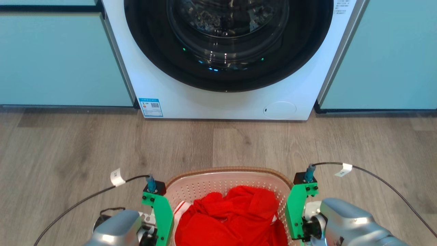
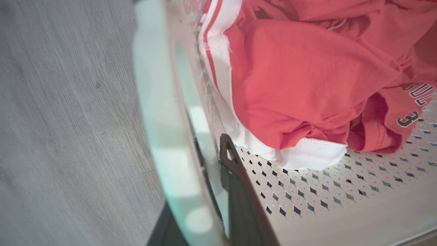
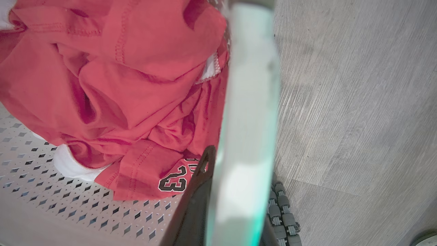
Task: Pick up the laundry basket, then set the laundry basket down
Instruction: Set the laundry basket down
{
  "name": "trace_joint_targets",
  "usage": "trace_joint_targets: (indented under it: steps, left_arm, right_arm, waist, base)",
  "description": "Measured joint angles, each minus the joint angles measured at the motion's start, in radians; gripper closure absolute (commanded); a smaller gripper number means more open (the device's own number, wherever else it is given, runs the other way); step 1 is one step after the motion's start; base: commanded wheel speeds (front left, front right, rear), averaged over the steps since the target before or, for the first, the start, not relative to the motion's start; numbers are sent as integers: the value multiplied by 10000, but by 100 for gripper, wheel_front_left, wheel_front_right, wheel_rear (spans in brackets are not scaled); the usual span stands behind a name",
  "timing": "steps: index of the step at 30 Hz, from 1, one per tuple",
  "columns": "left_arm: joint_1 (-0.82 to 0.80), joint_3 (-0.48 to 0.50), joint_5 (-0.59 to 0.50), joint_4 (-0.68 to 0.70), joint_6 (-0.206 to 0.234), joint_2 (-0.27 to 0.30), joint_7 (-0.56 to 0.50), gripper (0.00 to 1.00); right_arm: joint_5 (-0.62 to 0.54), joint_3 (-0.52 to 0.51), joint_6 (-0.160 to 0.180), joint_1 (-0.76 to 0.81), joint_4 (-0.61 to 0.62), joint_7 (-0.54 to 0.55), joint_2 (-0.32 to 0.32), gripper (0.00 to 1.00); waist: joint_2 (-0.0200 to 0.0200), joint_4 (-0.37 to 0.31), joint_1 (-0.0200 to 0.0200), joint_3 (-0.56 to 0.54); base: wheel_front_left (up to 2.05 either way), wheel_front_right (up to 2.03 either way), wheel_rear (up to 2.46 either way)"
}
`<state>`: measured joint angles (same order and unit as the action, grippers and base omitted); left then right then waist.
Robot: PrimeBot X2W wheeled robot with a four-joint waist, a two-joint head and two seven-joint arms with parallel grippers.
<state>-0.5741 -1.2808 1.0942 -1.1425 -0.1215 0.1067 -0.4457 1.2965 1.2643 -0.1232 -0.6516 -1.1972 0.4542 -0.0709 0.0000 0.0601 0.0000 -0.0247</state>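
The washing machine (image 1: 225, 99), its top cut off, stands beyond the laundry basket (image 1: 205, 186), whose near half runs out of my head view. I cannot tell if the basket touches the floor (image 1: 68, 147). Red clothes (image 1: 235, 215) lie inside it. My left gripper (image 2: 201, 191) and right gripper (image 3: 239, 184) clench its sides, fingers (image 2: 239, 198) straddling each wall.

The head camera looks forward and down from above, over the wooden floor (image 1: 218, 143) to the washing machine (image 1: 235, 102), which stands well apart. Each wrist camera sits very close at one side rim of the laundry basket (image 1: 205, 186) and looks along it into the inside. All three views share the red clothes (image 1: 232, 215).
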Motion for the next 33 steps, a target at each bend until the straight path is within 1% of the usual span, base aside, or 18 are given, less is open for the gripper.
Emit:
trace_joint_targets:
  steps: [10,19,26,33]
  left_arm:
    - [-82,0,-2,-71,0,-92,259,100]
    - [-692,0,-13,-171,0,-138,537,100]
    - [-1279,-2,-17,-391,0,-196,1197,100]
    - [-2206,4,-222,-802,0,-324,2462,100]
  right_arm:
    - [71,29,0,-219,-132,-65,0,100]
    - [69,33,0,-823,-228,-362,-6,100]
    - [-130,42,0,-1298,-244,-1216,-21,100]
    - [-380,35,-2,-2201,-299,-2261,-63,100]
  waist:
    - [0,-68,0,635]
    - [0,-76,1,1514]
    - [0,-61,1,2406]
    - [0,-34,1,3678]
  base:
    - [0,0,0]
    - [0,0,0]
    - [0,0,0]
    - [0,0,0]
